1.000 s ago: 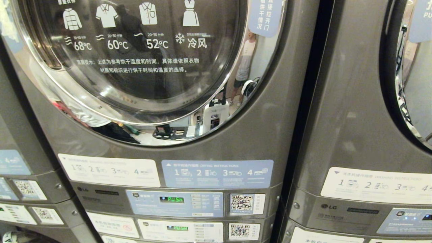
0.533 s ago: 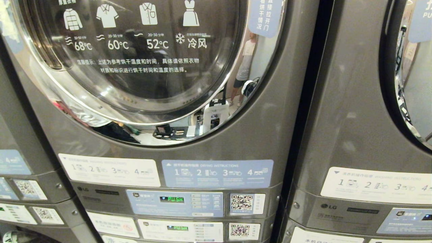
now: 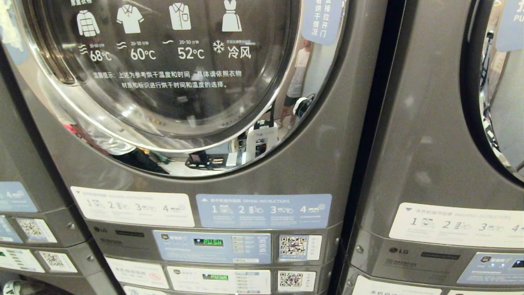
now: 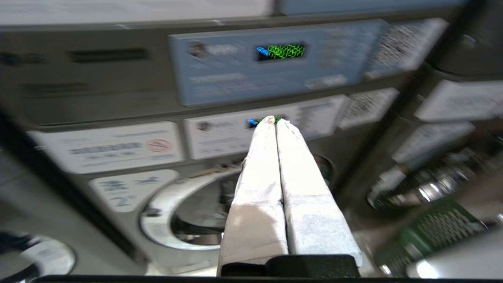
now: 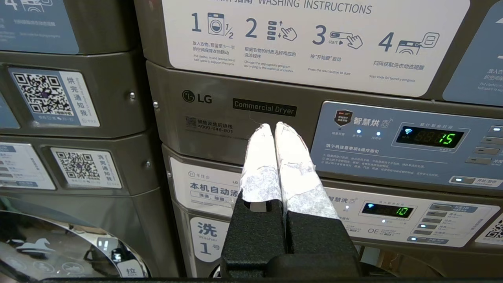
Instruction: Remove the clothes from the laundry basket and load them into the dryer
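The grey dryer [image 3: 327, 155] fills the head view, and its round chrome-rimmed door [image 3: 172, 94] is closed. Neither arm shows there. In the blurred left wrist view my left gripper [image 4: 274, 120] is shut with nothing in it, pointing at the stacked control panels [image 4: 275, 59] above a lower round door [image 4: 184, 220]. A blurred green latticed shape [image 4: 432, 232], which looks like the laundry basket, lies low beside it. My right gripper [image 5: 274, 126] is shut and empty, parked facing the neighbouring machine's "Commercial Dryer" panel [image 5: 264, 107]. No clothes are in view.
A second grey machine [image 3: 434, 143] stands close on the right and a third [image 3: 24, 196] on the left. Instruction stickers [image 3: 264, 211], lit displays [image 3: 208, 242] and QR labels [image 3: 293, 246] run below the door. A person shows as a reflection in the chrome rim [image 3: 297, 78].
The machines stand where they were. Only faint dark reflections in the door glass have shifted.
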